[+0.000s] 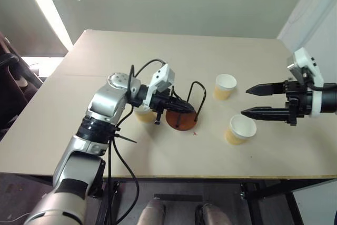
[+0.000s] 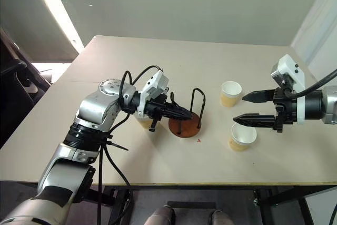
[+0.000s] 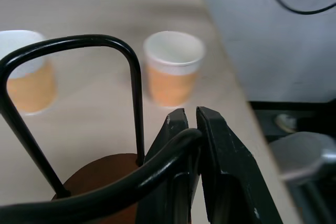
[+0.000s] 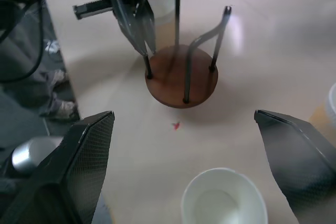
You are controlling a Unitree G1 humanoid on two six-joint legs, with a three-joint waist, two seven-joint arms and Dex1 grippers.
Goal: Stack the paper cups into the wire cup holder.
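Three paper cups stand on the surface around one wire cup holder (image 1: 180,115): one cup (image 1: 143,113) just to its left, partly hidden behind the arm, one cup (image 1: 225,86) to its right and farther back, and one cup (image 1: 240,129) to its right and nearer.

Left gripper (image 1: 181,107): fingers closed together, arm bent inward, wrist pointing toward the robot's right. Right gripper (image 1: 256,101): fingers spread wide apart, arm raised, pointing left.
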